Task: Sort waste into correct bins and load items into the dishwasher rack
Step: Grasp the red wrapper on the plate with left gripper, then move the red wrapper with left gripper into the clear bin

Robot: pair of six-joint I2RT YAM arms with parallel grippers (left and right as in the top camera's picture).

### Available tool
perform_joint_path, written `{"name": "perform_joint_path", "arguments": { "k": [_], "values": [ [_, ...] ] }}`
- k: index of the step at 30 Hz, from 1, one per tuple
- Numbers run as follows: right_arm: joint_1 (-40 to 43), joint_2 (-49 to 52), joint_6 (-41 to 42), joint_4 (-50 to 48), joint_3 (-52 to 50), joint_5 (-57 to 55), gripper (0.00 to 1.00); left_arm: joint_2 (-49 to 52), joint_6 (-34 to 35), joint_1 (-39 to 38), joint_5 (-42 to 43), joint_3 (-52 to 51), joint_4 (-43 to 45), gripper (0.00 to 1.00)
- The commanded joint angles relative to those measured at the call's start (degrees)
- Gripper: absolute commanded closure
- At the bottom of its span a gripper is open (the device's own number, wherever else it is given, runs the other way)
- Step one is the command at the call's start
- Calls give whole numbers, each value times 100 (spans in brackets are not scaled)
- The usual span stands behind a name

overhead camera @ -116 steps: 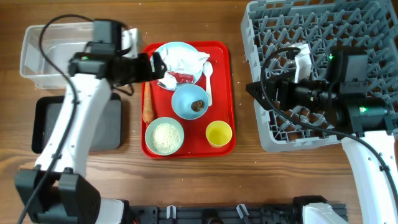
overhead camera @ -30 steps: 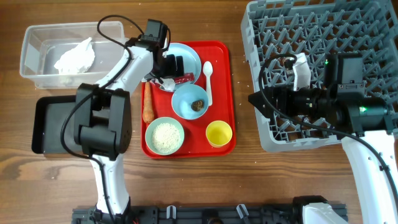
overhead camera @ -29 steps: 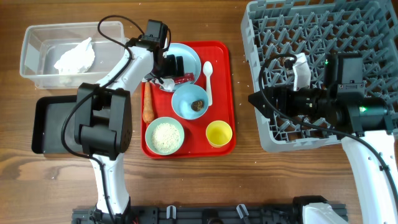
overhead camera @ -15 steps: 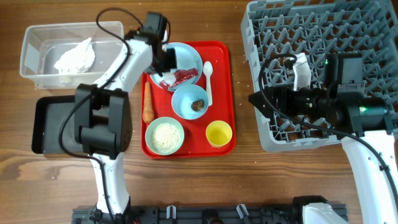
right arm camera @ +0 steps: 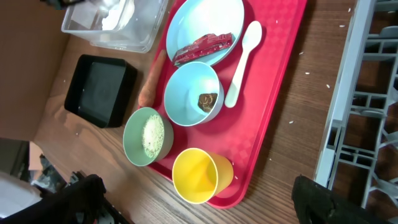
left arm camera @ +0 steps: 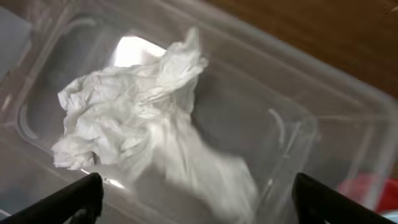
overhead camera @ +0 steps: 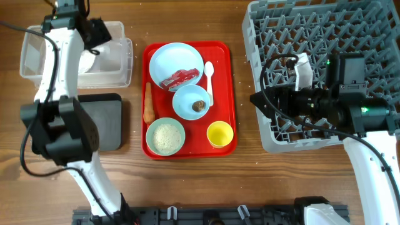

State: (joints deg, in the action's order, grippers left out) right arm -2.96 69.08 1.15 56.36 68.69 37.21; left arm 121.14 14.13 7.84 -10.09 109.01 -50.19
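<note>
My left gripper (overhead camera: 95, 31) is open and empty over the clear tub (overhead camera: 119, 65), just above the crumpled white tissue (left arm camera: 134, 118) lying in it. The red wrapper (overhead camera: 180, 77) lies on the pale-blue plate (overhead camera: 169, 57) on the red tray (overhead camera: 224, 81). The carrot (overhead camera: 149, 104) lies at the tray's left edge. The light-blue bowl (overhead camera: 187, 97) holds the brown lump (overhead camera: 199, 105). The pale-green bowl (overhead camera: 150, 140) holds rice (overhead camera: 165, 136). The yellow cup (overhead camera: 220, 134) and white spoon (overhead camera: 209, 78) are also on the tray. My right gripper (overhead camera: 253, 100) is open and empty over the left edge of the grey rack (overhead camera: 325, 44).
The black tray (overhead camera: 103, 122) sits below the tub, partly hidden by my left arm. Bare wood lies between the red tray and the rack (right arm camera: 373, 93). A few white grains are scattered on the table near the rack.
My left arm has swung from the plate on the red tray up and left to over the clear tub. The red wrapper stays on the plate. The right arm has not moved.
</note>
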Motion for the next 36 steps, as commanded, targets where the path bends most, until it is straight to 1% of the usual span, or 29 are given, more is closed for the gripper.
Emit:
{"name": "perform_joint_path", "arguments": {
  "k": [1, 3, 5, 7, 8, 10, 11, 12, 13, 14, 15, 16, 19, 21, 25, 33, 36],
  "values": [
    [-20, 9, -114, -26, 105, -37, 0, 44, 4, 81, -68, -17, -85, 0],
    [-20, 9, -111, -35, 105, -35, 0, -98, 4, 68, -59, 44, -96, 0],
    [-20, 9, -111, -15, 105, -35, 0, -308, 4, 57, 262, 127, -208, 0],
    [-20, 9, -114, -17, 105, -37, 0, -691, 0, 13, 1115, 168, -562, 0],
    [-20, 9, -114, -15, 105, -37, 0, -852, 2, -59, 1456, 168, -872, 0],
    [-20, 9, -114, 7, 105, -35, 0, -957, 2, -289, 1609, 168, -1495, 0],
    [-20, 9, -114, 7, 105, -37, 0, -901, -26, -566, 1611, 136, -1853, 0],
    [-20, 9, -114, 7, 105, -37, 1, -841, -55, -841, 1604, 50, -2035, 0],
    [-20, 9, -114, 4, 105, -37, 0, -813, -225, -1108, 1606, -101, -2052, 0],
    [-20, 9, -111, 4, 105, -35, 0, -796, -439, -1364, 1602, -264, -1993, 0],
    [-20, 9, -111, 7, 105, -35, 0, -787, -800, -1799, 1561, -625, -1676, 0],
    [-20, 9, -109, 7, 105, -35, 0, -787, -1034, -1989, 1563, -848, -1399, 0],
    [-20, 9, -101, 42, 105, -35, 0, -787, -1779, -2328, 1567, -1423, -719, 0],
    [-20, 9, -101, 57, 105, -35, 0, -787, -2068, -2426, 1565, -1746, -297, 0],
    [-20, 9, -98, 72, 105, -35, 0, -730, -2144, -2435, 1565, -2087, 376, 1],
    [-20, 9, -109, 111, 105, -37, 0, -31, -2164, -2413, 1517, -2094, 955, 1],
    [-20, 9, -109, 111, 105, -37, 0, 107, -2166, -2411, 1495, -2094, 984, 3]
  ]
}}
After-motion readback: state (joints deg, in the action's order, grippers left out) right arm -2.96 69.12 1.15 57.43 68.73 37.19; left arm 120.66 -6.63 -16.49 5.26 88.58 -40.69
